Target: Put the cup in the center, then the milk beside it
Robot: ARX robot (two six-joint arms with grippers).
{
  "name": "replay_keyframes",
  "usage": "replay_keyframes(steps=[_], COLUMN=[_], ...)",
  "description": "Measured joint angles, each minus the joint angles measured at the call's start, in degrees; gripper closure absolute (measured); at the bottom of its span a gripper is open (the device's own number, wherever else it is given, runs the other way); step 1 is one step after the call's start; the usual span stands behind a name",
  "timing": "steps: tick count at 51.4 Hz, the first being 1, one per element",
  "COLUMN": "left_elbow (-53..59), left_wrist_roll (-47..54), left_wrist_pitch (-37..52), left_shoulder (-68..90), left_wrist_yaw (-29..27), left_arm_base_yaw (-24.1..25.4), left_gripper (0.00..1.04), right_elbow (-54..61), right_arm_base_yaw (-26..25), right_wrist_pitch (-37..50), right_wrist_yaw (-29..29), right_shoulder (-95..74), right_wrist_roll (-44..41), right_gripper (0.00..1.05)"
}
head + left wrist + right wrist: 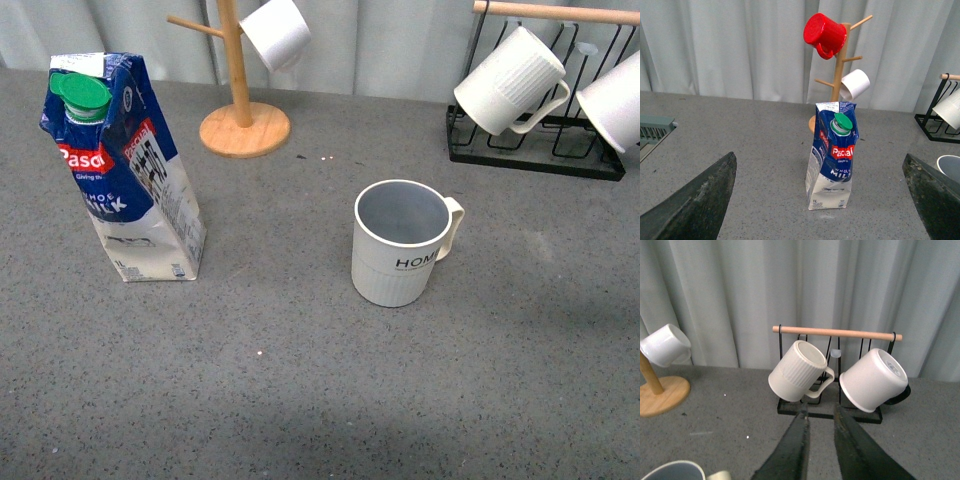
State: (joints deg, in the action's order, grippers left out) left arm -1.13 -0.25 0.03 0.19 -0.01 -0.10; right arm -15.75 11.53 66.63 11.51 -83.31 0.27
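Observation:
The cup, cream-white and ribbed with "HOME" lettering, stands upright near the middle of the grey table, handle toward the right. The milk, a blue-and-white carton with a green cap, stands upright at the left, well apart from the cup. Neither gripper shows in the front view. In the left wrist view my left gripper is open, its fingers spread wide on either side of the milk, which stands some way ahead. My right gripper is slightly open and empty. The cup's rim shows off to one side of it.
A wooden mug tree at the back carries a small white cup and a red mug. A black wire rack at the back right holds white ribbed mugs. A grey curtain closes the back.

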Motion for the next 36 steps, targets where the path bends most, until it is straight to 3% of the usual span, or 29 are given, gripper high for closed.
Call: replay_keyframes(steps=[5,28,32,36], left_elbow=[0.0,0.0,0.0,0.0], left_wrist_roll=[0.0,0.0,0.0,0.0], left_wrist_pitch=[0.0,0.0,0.0,0.0], left_shoulder=[0.0,0.0,0.0,0.0], left_wrist_yaw=[-0.02,-0.02,-0.02,-0.02], left_arm_base_yaw=[0.0,0.0,0.0,0.0], left_gripper=[0.07,0.07,0.07,0.07], right_elbow=[2.78,12.09,12.94,13.7], right_arm_base_yaw=[-1.27,-6.67,-9.49,-11.13], right_wrist_pitch=[-1.14,-13.14,-15.8,-18.62], right_wrist_yaw=[-1.46,-6.88,-10.73,-11.04], right_shoulder=[3.56,25.14,28.61,32.39], right_wrist_roll=[-0.09,-0.26,-0.26,-0.26], right_gripper=[1.04,1.04,1.04,1.04])
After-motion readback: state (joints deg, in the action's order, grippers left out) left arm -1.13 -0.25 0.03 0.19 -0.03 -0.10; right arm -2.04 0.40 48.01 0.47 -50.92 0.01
